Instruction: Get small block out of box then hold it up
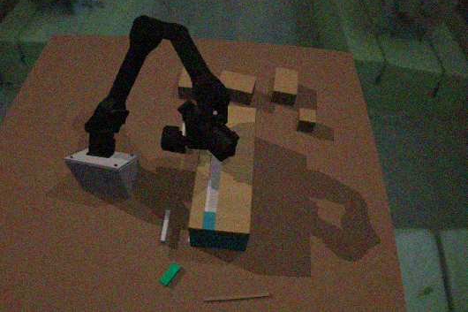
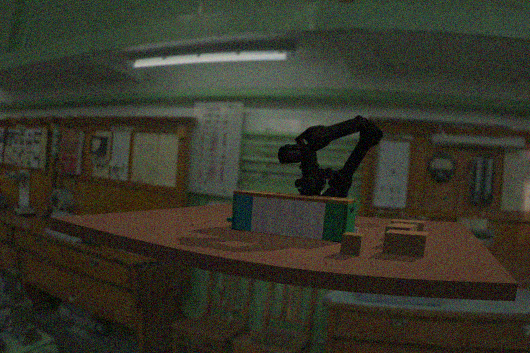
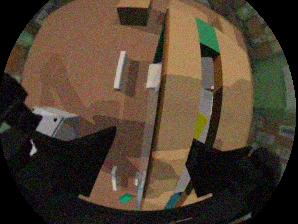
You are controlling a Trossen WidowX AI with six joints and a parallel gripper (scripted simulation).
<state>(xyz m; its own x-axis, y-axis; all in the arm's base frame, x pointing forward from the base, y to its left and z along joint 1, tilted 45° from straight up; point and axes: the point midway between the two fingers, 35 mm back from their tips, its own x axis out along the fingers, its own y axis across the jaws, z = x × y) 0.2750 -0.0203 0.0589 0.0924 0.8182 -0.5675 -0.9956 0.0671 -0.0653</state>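
Observation:
The long box [image 1: 230,212] [image 2: 287,217] has a wooden top with a lengthwise slot. Its near end in the top view is teal; the other end shows green in the exterior view. A yellow block [image 3: 200,124] shows through the slot, inside the box around mid-length. The shelf under it is mostly hidden. My gripper [image 3: 147,133] is open and empty above the box: in the wrist view one finger overlaps the table on the robot's side, the other the box top near the slot. The fingertips cannot be made out clearly in the top view.
White bars [image 1: 165,226] [image 3: 120,70] stand on the robot's side. A green flat piece [image 1: 170,274] and a thin wooden stick [image 1: 238,298] lie beyond the teal end. Several wooden blocks [image 1: 285,86] [image 2: 405,243] stand around the far end. The arm's grey base [image 1: 103,174] is left.

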